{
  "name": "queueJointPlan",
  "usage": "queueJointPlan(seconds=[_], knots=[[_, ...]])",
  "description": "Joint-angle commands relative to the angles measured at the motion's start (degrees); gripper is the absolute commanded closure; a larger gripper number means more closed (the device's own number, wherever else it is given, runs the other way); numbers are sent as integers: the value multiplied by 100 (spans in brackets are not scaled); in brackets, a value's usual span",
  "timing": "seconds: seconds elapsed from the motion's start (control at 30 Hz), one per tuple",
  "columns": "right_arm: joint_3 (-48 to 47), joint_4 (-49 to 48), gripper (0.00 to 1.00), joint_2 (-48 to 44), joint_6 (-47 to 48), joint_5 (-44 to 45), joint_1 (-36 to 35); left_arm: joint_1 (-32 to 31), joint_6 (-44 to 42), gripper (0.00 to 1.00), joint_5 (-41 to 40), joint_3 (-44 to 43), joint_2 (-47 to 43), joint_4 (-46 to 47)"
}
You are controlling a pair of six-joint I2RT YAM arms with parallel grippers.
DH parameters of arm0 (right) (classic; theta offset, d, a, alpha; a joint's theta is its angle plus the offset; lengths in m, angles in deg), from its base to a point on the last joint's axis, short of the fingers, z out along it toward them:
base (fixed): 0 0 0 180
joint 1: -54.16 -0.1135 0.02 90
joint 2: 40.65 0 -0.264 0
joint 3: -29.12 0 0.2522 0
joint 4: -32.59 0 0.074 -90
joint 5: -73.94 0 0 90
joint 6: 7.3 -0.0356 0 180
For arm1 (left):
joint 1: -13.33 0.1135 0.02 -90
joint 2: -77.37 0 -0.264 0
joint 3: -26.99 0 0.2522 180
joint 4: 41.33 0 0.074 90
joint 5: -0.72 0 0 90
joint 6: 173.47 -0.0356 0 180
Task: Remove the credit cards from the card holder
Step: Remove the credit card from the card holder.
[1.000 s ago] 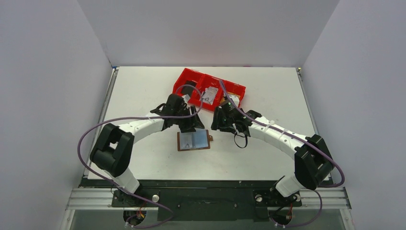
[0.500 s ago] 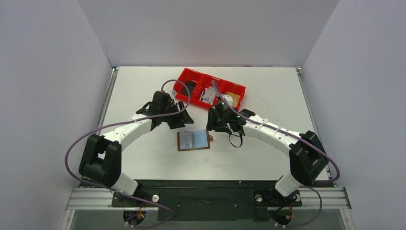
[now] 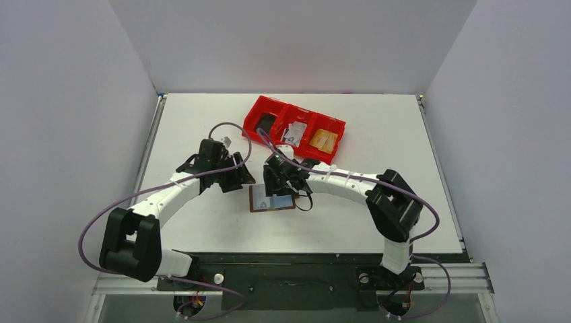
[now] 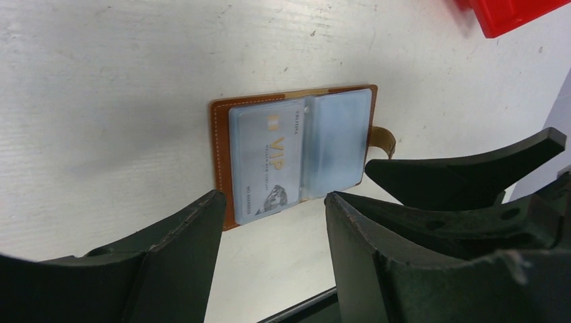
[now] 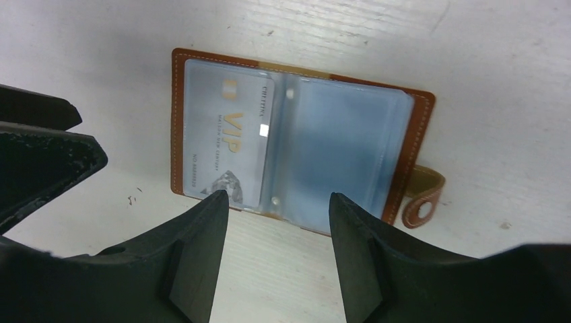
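The brown card holder (image 3: 253, 199) lies open on the table, snap tab to the right. A light blue card (image 3: 268, 197) sits in its left clear sleeve, and the right sleeve looks empty. A tan-gold card (image 3: 325, 140) lies in the right compartment of the red tray. My left gripper (image 3: 237, 176) is open and empty, just left of the holder. My right gripper (image 3: 277, 185) is open and empty, above the holder's far edge. The left wrist view shows the holder (image 4: 221, 134) and blue card (image 4: 266, 161) beyond my gripper (image 4: 273, 196). The right wrist view shows the holder (image 5: 414, 148), card (image 5: 229, 141) and gripper (image 5: 276, 196).
A red three-compartment tray (image 3: 250, 120) stands behind the holder, with a dark item left and a pale item in the middle; its corner shows in the left wrist view (image 4: 512, 10). White walls enclose the table on three sides.
My left gripper has drawn back to the left, off the holder. My right gripper has moved left from beside the tray to over the holder. The holder has not moved.
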Motion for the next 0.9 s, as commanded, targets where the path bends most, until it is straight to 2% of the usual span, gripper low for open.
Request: queueJointPlan(seconds=[0.0, 0.27, 0.53, 0.87], knots=[[-440, -28, 47, 240, 41, 117, -146, 180, -167, 46, -172, 124, -303, -96], [-737, -18, 48, 663, 8, 4, -238, 273, -187, 46, -125, 351, -389, -55], [-542, -399, 51, 758, -179, -465, -136, 273, -174, 51, 4, 428, -278, 65], [254, -1280, 55, 561, -605, -1142, 312, 221, -69, 73, 314, 473, 63, 386]])
